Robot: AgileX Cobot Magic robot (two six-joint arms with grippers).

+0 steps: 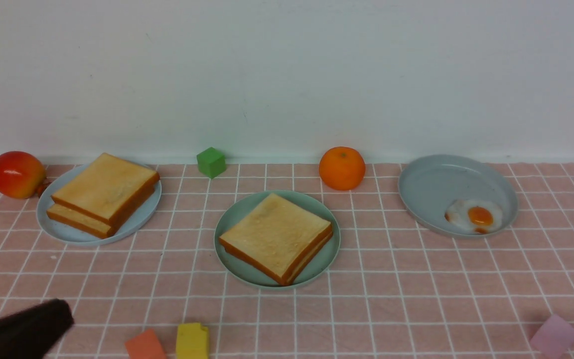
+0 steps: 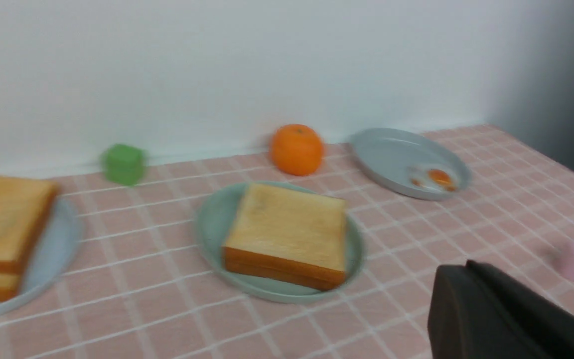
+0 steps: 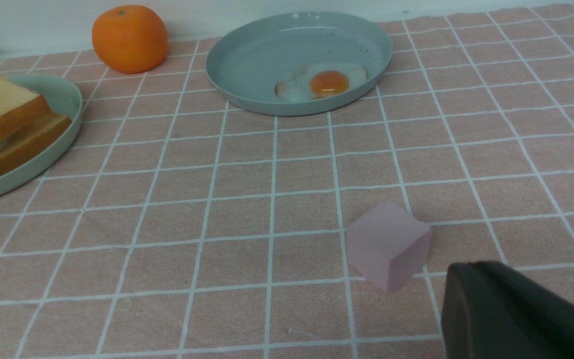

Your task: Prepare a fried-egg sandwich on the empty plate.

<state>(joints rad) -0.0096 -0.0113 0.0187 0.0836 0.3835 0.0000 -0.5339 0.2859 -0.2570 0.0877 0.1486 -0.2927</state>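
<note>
Left gripper: dark, at seven o'clock on the near edge, closed together and empty.
Right gripper: closed, empty, just beside a pale pink cube.
Sandwich: two square golden toast slices, stacked on the round mint-green plastic plate, centre.
Handling: probably light, stiff foam; best pinched at opposite crust edges.
Spare egg: white-and-orange toy fried egg, two o'clock, in the grey-blue plate.
</note>
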